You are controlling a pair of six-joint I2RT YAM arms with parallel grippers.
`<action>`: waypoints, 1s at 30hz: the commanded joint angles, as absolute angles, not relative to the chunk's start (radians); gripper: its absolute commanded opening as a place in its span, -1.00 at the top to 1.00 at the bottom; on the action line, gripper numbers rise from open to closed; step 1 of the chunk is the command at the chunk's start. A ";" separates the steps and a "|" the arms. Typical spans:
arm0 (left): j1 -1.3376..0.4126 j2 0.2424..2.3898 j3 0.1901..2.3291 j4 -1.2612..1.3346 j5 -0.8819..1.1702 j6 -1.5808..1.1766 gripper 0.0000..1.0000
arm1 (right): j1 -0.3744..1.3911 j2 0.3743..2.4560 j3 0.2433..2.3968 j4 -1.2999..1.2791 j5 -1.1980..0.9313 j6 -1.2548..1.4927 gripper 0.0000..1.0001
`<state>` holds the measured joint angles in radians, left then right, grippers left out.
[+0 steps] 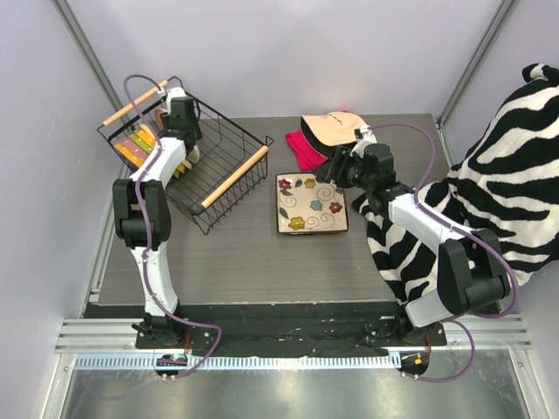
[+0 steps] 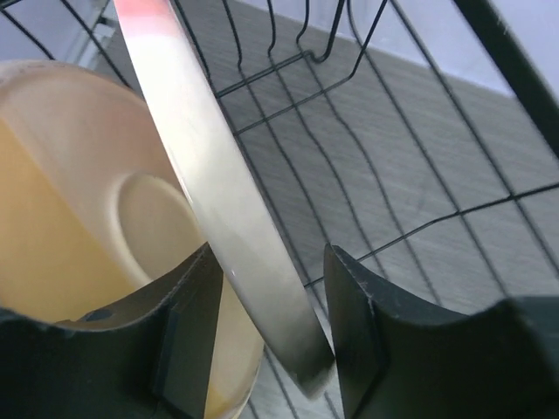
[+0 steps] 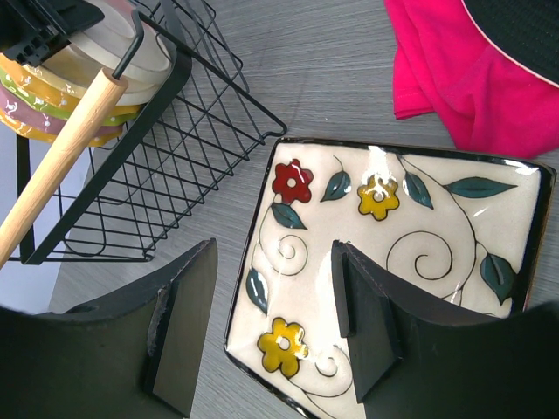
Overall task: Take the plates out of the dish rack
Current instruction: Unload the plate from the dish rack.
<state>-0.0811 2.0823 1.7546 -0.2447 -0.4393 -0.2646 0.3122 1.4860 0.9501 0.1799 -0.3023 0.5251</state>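
While the right gripper (image 3: 272, 301) hung open over the square plate (image 3: 410, 227), the left gripper (image 2: 271, 292) straddled a cream plate (image 2: 201, 175) in the dish rack (image 1: 234, 177), though whether it was clamped couldn't be told; looked like a lift came next, after a squeeze if it still needed one.

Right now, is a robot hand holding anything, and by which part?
Left gripper straddles the rim of a cream plate in the dish rack; whether it pinches cannot be told. Right gripper, open, holds nothing.

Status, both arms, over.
Left gripper astride rim of cream plate in rack, can't tell if pinching. Right gripper open above square plate on table. Nothing blocking.
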 commanded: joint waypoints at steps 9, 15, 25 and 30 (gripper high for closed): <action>0.028 2.002 1.694 -0.129 -0.284 -0.426 0.53 | 0.310 1.483 0.994 0.230 -0.321 0.522 -0.25; 0.026 1.934 1.657 -0.106 -0.259 -0.410 0.92 | 0.311 1.479 0.993 0.224 -0.319 0.518 -0.25; 0.015 1.783 1.586 -0.006 -0.203 -0.354 1.00 | 0.311 1.448 0.983 0.218 -0.324 0.523 -0.25; 0.017 1.749 1.580 -0.005 -0.195 -0.331 1.00 | 0.311 1.417 0.976 0.209 -0.319 0.522 -0.25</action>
<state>0.0154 1.8568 1.5642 -0.1410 -0.2104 -0.3836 0.3122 1.4837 0.9504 0.1787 -0.3161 0.5251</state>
